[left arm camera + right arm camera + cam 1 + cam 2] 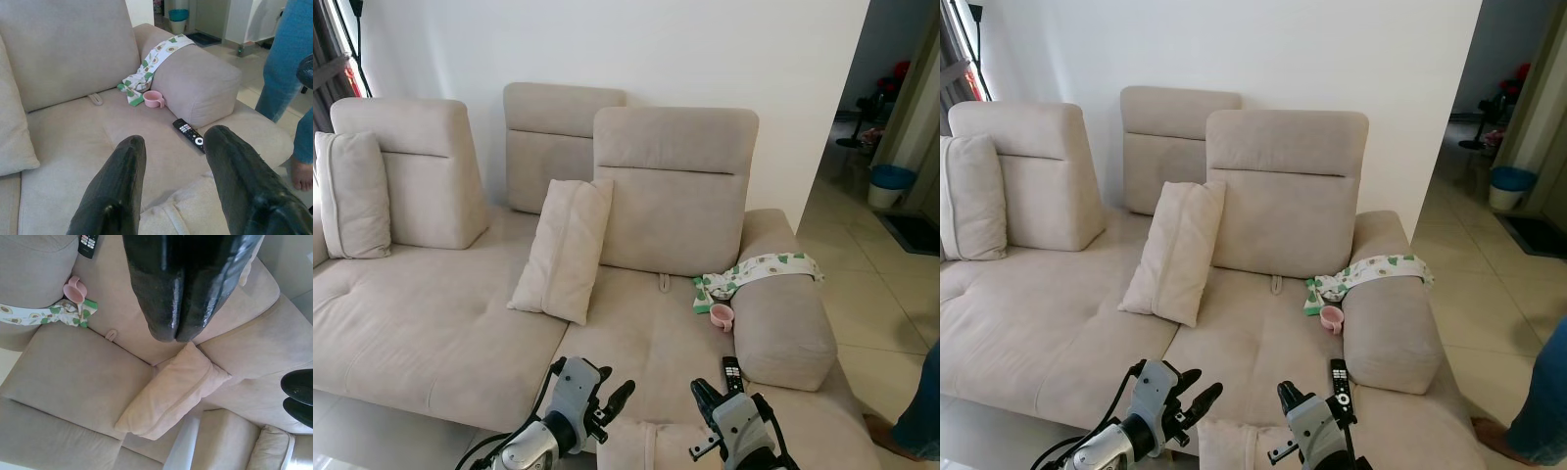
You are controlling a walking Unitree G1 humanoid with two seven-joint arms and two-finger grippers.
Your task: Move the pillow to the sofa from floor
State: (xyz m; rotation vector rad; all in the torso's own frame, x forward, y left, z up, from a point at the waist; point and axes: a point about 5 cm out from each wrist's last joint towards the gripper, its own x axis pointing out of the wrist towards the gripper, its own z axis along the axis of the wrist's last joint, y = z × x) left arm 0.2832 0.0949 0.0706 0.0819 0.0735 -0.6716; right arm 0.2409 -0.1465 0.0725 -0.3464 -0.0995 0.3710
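- Head views: I see a beige pillow (564,250) standing propped against the sofa (440,323) backrest. My left gripper (607,399) and right gripper (703,397) hover low before the seat's front edge.
- Left wrist view: my fingers (115,188) are spread apart, empty, short of a remote (190,135) and pink cup (154,99).
- Right wrist view: my fingers (161,293) are pressed together, holding nothing.

**Left wrist view: open fingers over sofa seat**

Left hand (173,183) had its two black fingers (115,191) spread apart above the beige sofa (63,127) seat. Remote (190,135) lay on the cushion beside the armrest (195,83). Pink cup (154,99) touched a green-patterned cloth (149,66) draped over the armrest. A person's blue trouser leg (288,73) stood beside the sofa.
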